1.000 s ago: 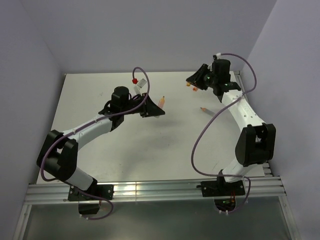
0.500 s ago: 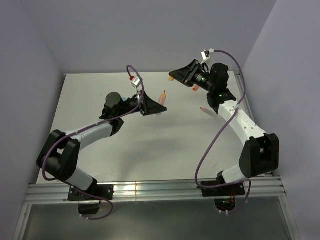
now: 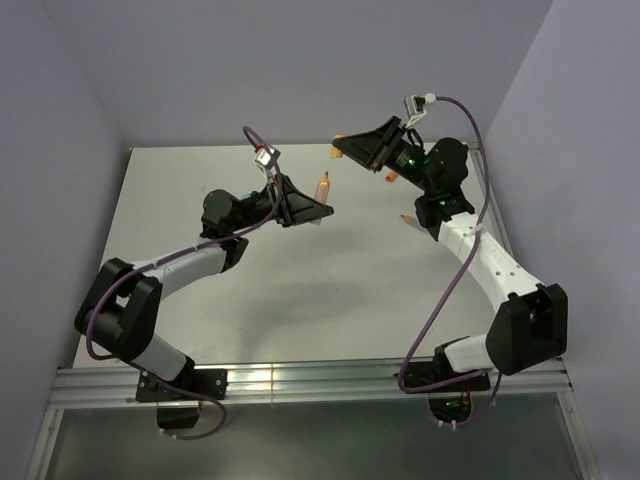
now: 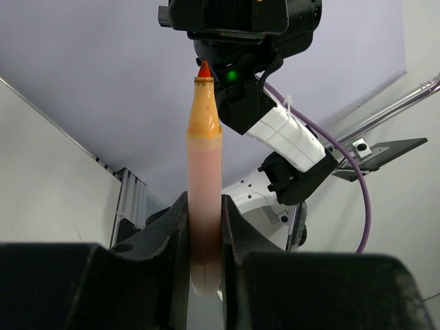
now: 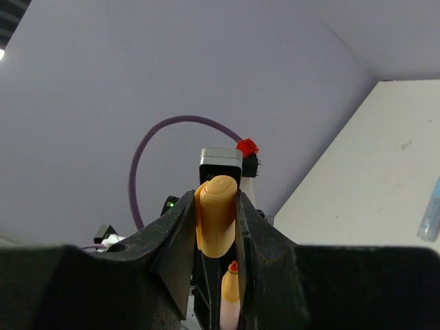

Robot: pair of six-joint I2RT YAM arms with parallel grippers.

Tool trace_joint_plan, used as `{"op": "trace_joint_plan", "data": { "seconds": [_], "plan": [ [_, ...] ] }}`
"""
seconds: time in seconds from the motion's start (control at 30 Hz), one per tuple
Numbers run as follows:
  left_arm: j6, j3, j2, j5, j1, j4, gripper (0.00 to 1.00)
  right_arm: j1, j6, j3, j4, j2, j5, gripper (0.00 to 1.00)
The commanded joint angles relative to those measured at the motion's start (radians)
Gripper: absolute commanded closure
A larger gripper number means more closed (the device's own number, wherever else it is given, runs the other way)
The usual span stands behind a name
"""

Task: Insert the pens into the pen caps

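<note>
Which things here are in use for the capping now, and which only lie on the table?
In use: orange pen in the left gripper; orange cap in the right gripper.
Lying about on the table: pale pen; small orange piece; light blue pen.

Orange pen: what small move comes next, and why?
Probably ease the right gripper toward the left gripper, lining the tip up: the left clamps the orange pen, red tip aimed at the orange cap pinched by the right, but a gap separates them and the tip sits offset.
</note>
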Motion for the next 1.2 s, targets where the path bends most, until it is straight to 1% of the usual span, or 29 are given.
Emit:
{"op": "trace_joint_plan", "data": {
  "seconds": [0.0, 0.17, 0.27, 0.33, 0.43, 0.6, 0.97, 1.17],
  "plan": [
    [-0.042, 0.036, 0.012, 0.005, -0.007, 0.122, 1.00, 0.017, 0.000, -0.014, 0.051, -0.040, 0.001, 1.00],
    [-0.066, 0.027, 0.015, -0.002, -0.005, 0.166, 1.00, 0.028, -0.023, -0.028, 0.038, -0.044, 0.021, 1.00],
    [-0.053, 0.030, 0.015, -0.004, -0.005, 0.148, 1.00, 0.030, -0.019, -0.022, 0.042, -0.028, 0.017, 1.00],
    [-0.049, 0.032, 0.012, -0.005, -0.005, 0.142, 1.00, 0.030, -0.005, -0.025, 0.075, -0.021, 0.011, 1.00],
    [-0.040, 0.038, 0.012, -0.005, -0.005, 0.127, 1.00, 0.034, -0.023, -0.005, 0.045, -0.012, 0.012, 1.00],
    [-0.036, 0.045, 0.015, -0.008, -0.007, 0.125, 1.00, 0.048, -0.008, 0.013, 0.051, 0.003, 0.001, 1.00],
    [-0.035, 0.076, 0.029, 0.001, -0.005, 0.111, 1.00, 0.080, -0.043, 0.013, 0.016, -0.014, 0.015, 1.00],
    [-0.059, 0.061, 0.035, -0.007, -0.003, 0.165, 1.00, 0.086, -0.040, 0.009, 0.023, -0.018, 0.011, 1.00]
  ]
}}
